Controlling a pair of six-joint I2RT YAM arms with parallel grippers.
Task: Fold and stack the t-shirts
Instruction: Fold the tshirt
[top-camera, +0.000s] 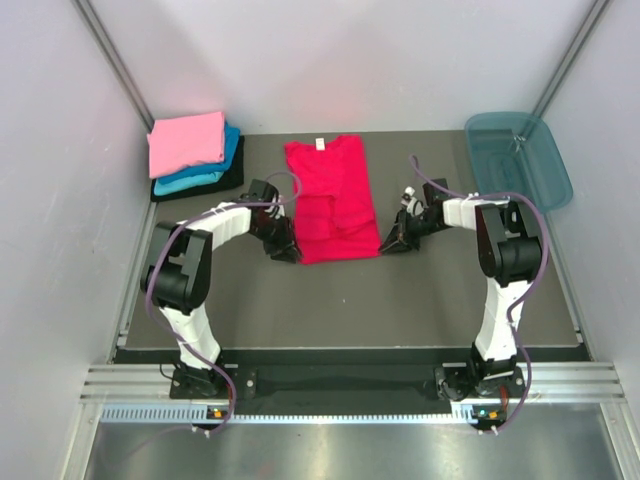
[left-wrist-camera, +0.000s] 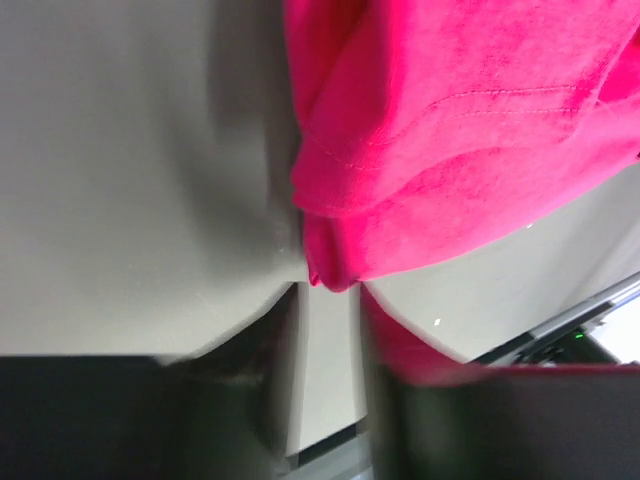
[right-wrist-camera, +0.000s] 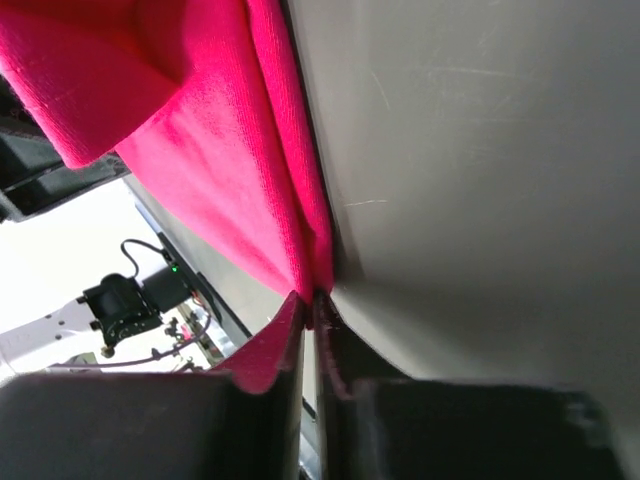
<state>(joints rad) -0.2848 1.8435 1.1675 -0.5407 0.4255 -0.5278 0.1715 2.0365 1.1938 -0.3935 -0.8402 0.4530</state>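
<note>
White-walled booth; dark grey table (top-camera: 400, 300) bears crimson-red t-shirt (top-camera: 330, 195), folded stack (top-camera: 195, 155).

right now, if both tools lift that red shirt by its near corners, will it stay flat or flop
Likely flop: the red shirt is soft cloth, already creased and bunched in the left wrist view. It probably sags between the right tool and left tool. It looks light, so it should lift easily.

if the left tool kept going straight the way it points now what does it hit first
The red t-shirt. The left tool points at its near corner, with the fabric edge right at the fingertips. Whether it already grips the cloth is unclear.
</note>
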